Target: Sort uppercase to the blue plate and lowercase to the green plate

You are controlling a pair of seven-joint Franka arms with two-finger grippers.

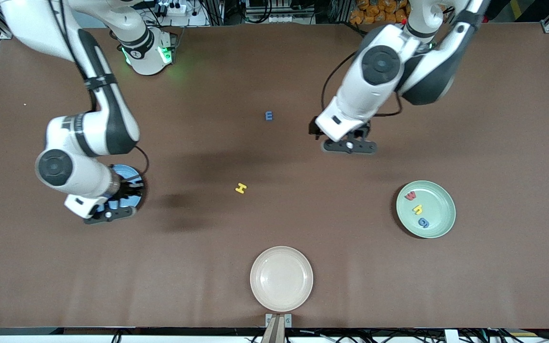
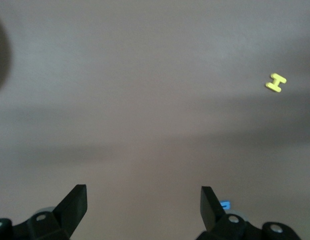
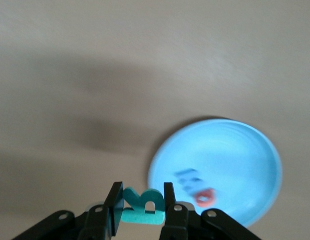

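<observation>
The right tool [image 3: 140, 202] is clamped on the teal R [image 3: 141, 207] above the blue plate [image 3: 254, 150], which already holds a red Q [image 3: 204, 196] and a blue M [image 3: 188, 179]. The left tool [image 2: 144, 205] hangs with fingers apart over bare table [image 1: 274, 71] near the blue m [image 1: 269, 115]. The yellow H [image 1: 240, 188] lies mid-table, and the green plate [image 1: 441, 200] holds the red w [image 1: 411, 195], yellow h [image 1: 418, 208] and blue g [image 1: 423, 222].

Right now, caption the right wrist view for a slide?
Right gripper holds the teal R above the blue plate, which already carries two letters.
</observation>
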